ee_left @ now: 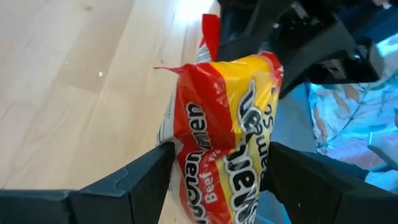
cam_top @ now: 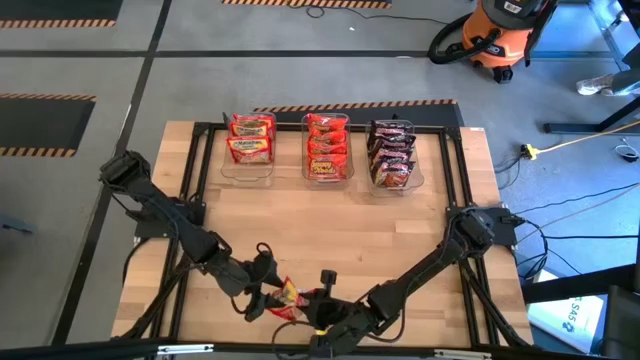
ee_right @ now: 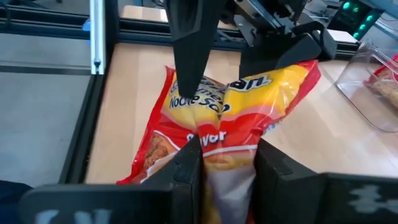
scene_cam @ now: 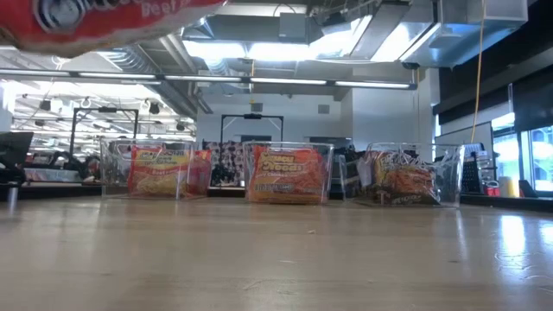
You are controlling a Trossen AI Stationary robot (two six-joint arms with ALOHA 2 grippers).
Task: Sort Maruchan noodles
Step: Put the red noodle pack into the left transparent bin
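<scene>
Red-and-yellow ramen packet (cam_top: pixel 288 295), Beef flavor print visible, held up off the table (cam_top: pixel 340 230) at its near edge, roughly centre-left. Crumpled, pinched by one gripper only. Left gripper (ee_left: pixel 217 177) fingers stand part open around it, packet betw. the two pads. Right gripper (ee_right: pixel 225 163) fingers pinch the packet's lower part, pressed in tight w/ plastic squeezed betw. them. In high view both grippers meet at the packet: left arm comes in from near-left, right arm from near-right.

Low view: only the packet's underside shows at the top-left corner, clear air betw. it and the wood.

Far side of table, three clear bins in a row. Left bin (cam_top: pixel 249 152): two or three red/yellow packets (cam_top: pixel 251 137). Middle bin (cam_top: pixel 327 150): stack of orange-red packets (cam_top: pixel 326 148), fuller. Right bin (cam_top: pixel 396 160): dark brown/black packets (cam_top: pixel 392 154), stacked. Bins sit just beside each other, well apart from the held packet.

Beyond table, far right on the floor: orange shop vac (cam_top: pixel 497 35). Yellow cable (cam_top: pixel 575 143) on the floor at right.
</scene>
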